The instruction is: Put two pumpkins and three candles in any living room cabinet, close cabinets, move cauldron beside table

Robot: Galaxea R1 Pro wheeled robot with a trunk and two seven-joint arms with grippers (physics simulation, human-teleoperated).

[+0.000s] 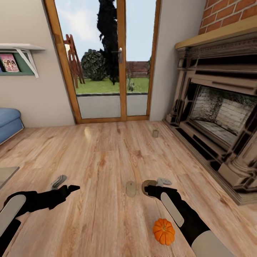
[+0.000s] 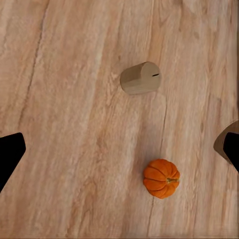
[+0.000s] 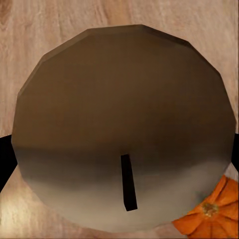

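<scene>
My right gripper (image 1: pixel 152 186) is shut on a grey-beige candle (image 1: pixel 146 186). In the right wrist view that candle's round top (image 3: pixel 124 114) with its dark wick sits right at the camera, between the black fingers (image 3: pixel 4 159). A second candle (image 1: pixel 131 188) stands on the wood floor just left of the gripper. A third candle (image 1: pixel 155 133) stands farther off near the fireplace. An orange pumpkin (image 1: pixel 164 231) lies beside my right forearm, and its edge (image 3: pixel 211 216) peeks from under the held candle. My left gripper (image 1: pixel 66 184) hangs open and empty over the floor; its wrist view looks down on a candle (image 2: pixel 141 78) and the pumpkin (image 2: pixel 161 178).
A large dark fireplace (image 1: pixel 221 117) with a stepped base fills the right side. Glass patio doors (image 1: pixel 107 60) close off the far wall. A blue sofa (image 1: pixel 9 123) and a grey flat corner (image 1: pixel 5 175) sit at the left edge, under a wall shelf (image 1: pixel 21 48).
</scene>
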